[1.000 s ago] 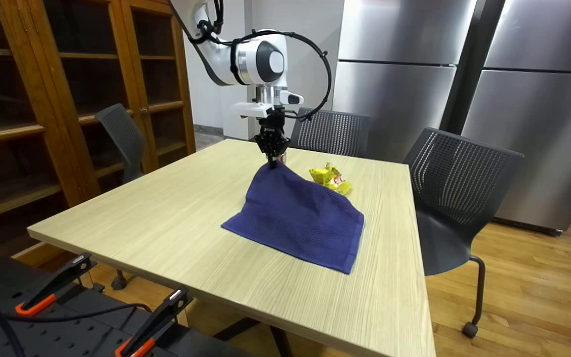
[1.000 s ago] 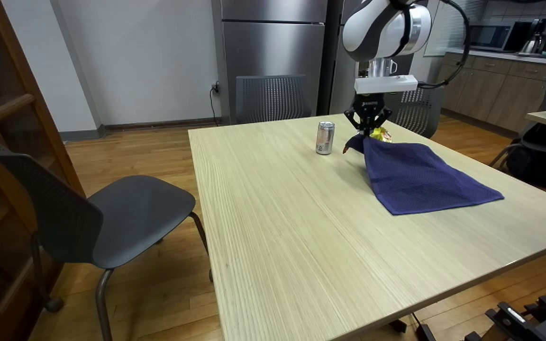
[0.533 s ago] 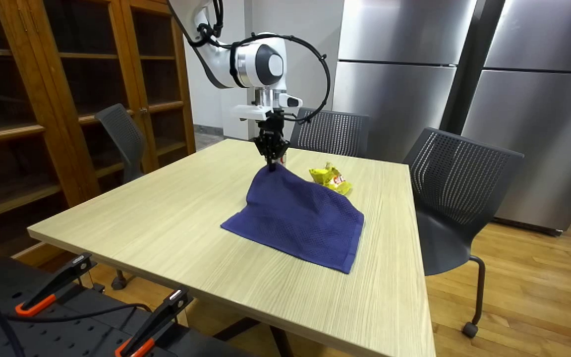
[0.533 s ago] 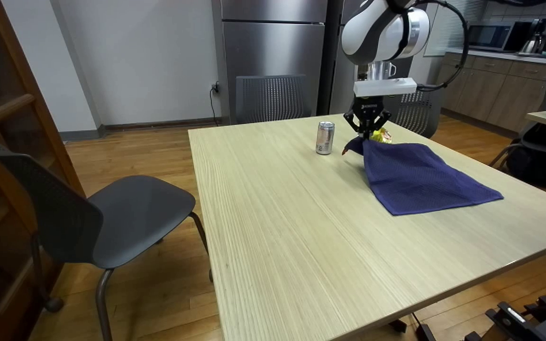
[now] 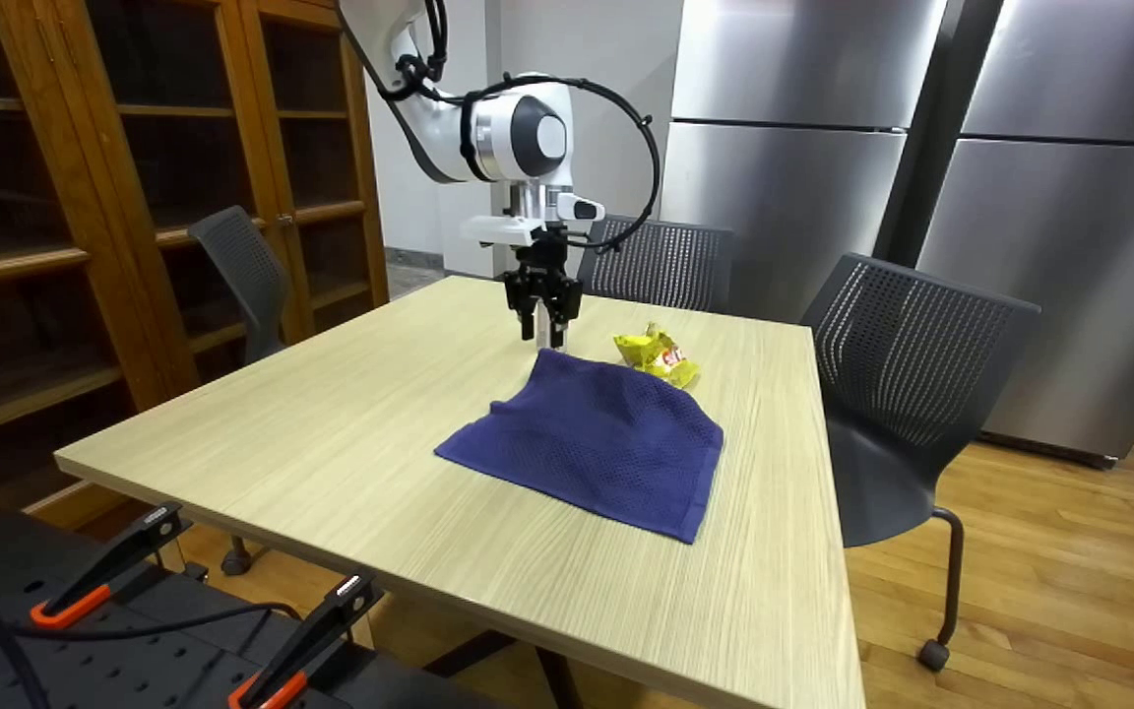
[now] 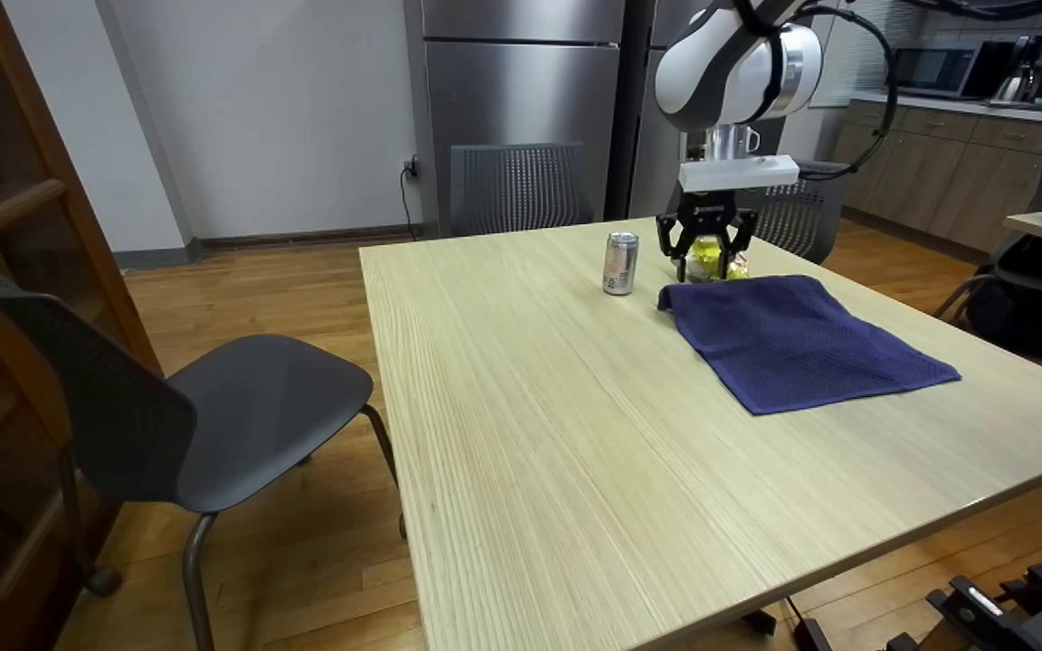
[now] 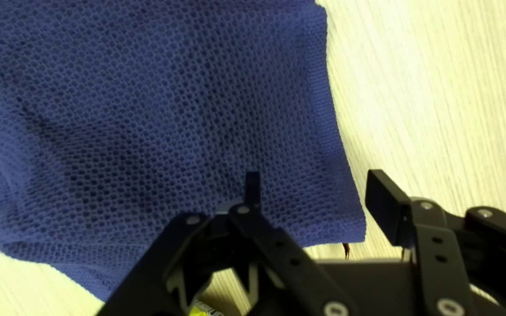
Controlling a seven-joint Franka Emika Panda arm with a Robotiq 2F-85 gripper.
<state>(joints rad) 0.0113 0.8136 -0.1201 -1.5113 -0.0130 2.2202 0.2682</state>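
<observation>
Wrist view catches a corner of the yellow bag [image 7: 200,310] at its bottom edge, a strip of pale lettering on it cut off and too blurred to read. In both exterior views the bag sits crumpled on the table [image 5: 282,433]; in an exterior view it shows a red-and-white logo whose letters are too small to make out. The silver can [image 6: 619,263] stands upright with small dark print low on its side, also unreadable. Two black-and-orange clamps [image 5: 316,630] bear pale labels, just as illegible.

The cloth [image 7: 147,109] lies on the table, just beside the bag. It is deep blue, woven in a honeycomb pattern, with a flatter hem along the edge, spread out but rumpled into soft folds. The claw [image 6: 703,273] stands wide at the cloth's edge, its fingers [image 7: 252,188] well parted, the bag showing through the gap in an exterior view. Wrist view has one finger over the cloth and the other over the table beside a corner; the latter is clear of the fabric, but whether the former touches it cannot be told. A thin reddish-brown sliver [image 7: 346,250] shows beside the hem.
</observation>
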